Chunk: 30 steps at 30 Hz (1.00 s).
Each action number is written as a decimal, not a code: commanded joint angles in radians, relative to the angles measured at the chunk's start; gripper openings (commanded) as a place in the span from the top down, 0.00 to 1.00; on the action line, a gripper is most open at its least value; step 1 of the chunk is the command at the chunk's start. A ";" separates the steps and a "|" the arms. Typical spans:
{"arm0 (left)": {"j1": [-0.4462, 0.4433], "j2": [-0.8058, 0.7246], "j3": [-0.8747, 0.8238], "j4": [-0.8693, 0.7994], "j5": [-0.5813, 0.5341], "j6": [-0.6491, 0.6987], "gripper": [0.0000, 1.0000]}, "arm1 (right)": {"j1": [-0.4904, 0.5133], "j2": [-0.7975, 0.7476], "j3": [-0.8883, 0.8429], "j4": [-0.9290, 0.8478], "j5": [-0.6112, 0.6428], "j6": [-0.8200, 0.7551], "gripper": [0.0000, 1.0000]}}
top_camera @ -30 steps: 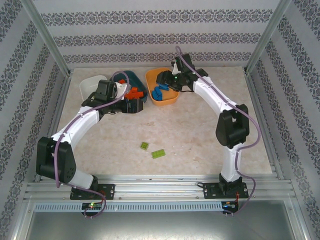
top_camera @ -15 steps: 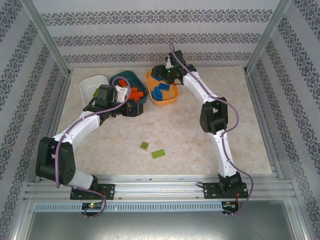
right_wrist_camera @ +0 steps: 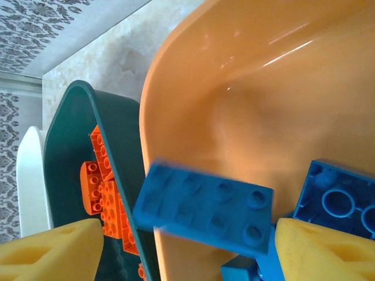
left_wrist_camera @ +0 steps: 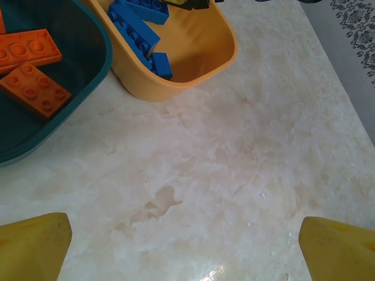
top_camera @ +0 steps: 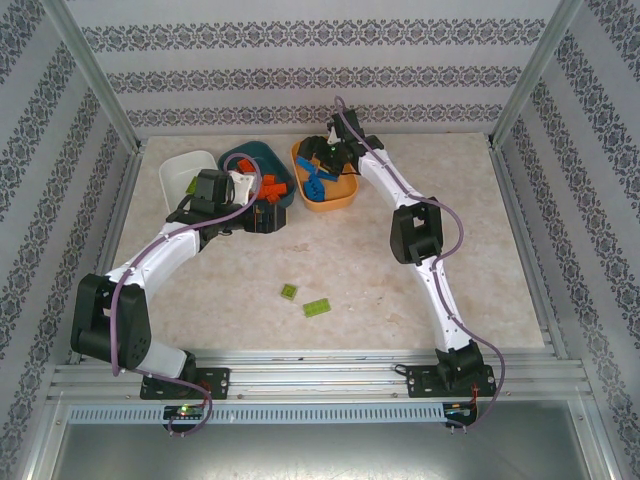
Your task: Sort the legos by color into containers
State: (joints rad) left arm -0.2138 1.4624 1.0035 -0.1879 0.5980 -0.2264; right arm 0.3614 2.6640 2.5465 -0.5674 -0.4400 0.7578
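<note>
Release: right gripper [right_wrist_camera: 187,246] has just parted, blue brick [right_wrist_camera: 205,208] dropping into orange tub [right_wrist_camera: 263,88] — left gripper [left_wrist_camera: 186,246] gapes empty; green bricks [top_camera: 317,308] remain.

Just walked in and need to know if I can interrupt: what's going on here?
A robot is sorting lego bricks by color. The right hand is open over the orange tub, with a blurred blue brick loose between its fingers, apparently dropping in. The left hand hangs open over the table beside the teal tub of orange bricks. Two green bricks lie on the table, unsorted.
</note>
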 commanded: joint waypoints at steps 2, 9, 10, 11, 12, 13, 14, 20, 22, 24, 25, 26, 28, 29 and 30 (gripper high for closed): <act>0.010 -0.011 0.013 0.026 -0.006 0.024 0.00 | -0.012 0.005 0.043 0.011 -0.027 0.015 0.19; 0.010 -0.008 0.013 0.014 -0.012 0.030 0.00 | -0.010 -0.074 -0.021 0.017 -0.035 -0.001 0.19; 0.010 -0.009 0.015 0.009 -0.014 0.030 0.00 | -0.008 -0.103 -0.051 0.028 -0.034 -0.005 0.18; 0.009 -0.008 0.017 0.001 -0.019 0.030 0.00 | -0.005 -0.134 -0.084 0.040 -0.036 -0.008 0.18; 0.009 -0.009 0.020 -0.006 -0.022 0.029 0.00 | -0.005 -0.164 -0.117 0.050 -0.037 -0.012 0.18; 0.010 -0.009 0.025 -0.018 -0.030 0.024 0.00 | -0.002 -0.204 -0.161 0.066 -0.035 -0.017 0.18; 0.008 -0.008 0.033 -0.031 -0.035 0.022 0.00 | 0.001 -0.246 -0.213 0.085 -0.033 -0.023 0.17; -0.030 0.038 0.116 -0.148 -0.028 0.020 0.00 | 0.024 -0.564 -0.626 0.196 0.035 -0.088 0.14; -0.072 0.053 0.174 -0.223 -0.051 0.060 0.00 | 0.025 -0.671 -0.793 0.254 0.046 -0.096 0.11; -0.117 0.055 0.211 -0.284 -0.091 0.095 0.00 | 0.021 -0.782 -0.938 0.278 0.067 -0.101 0.09; -0.136 0.056 0.225 -0.314 -0.108 0.103 0.00 | 0.020 -0.834 -1.009 0.284 0.077 -0.106 0.07; -0.152 0.056 0.236 -0.342 -0.120 0.104 0.00 | 0.018 -0.886 -1.071 0.286 0.080 -0.112 0.04; -0.169 0.053 0.245 -0.387 -0.125 0.095 0.00 | 0.017 -0.979 -1.198 0.282 0.094 -0.124 0.02; -0.174 0.049 0.244 -0.407 -0.124 0.084 0.00 | 0.015 -1.032 -1.262 0.284 0.102 -0.131 0.02; -0.179 0.044 0.241 -0.423 -0.128 0.072 0.00 | 0.014 -1.078 -1.311 0.285 0.108 -0.136 0.02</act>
State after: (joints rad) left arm -0.3874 1.5177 1.2335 -0.4675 0.5076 -0.1635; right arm 0.3771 1.6642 1.3567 -0.2935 -0.3782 0.6598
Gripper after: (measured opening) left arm 0.999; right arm 0.980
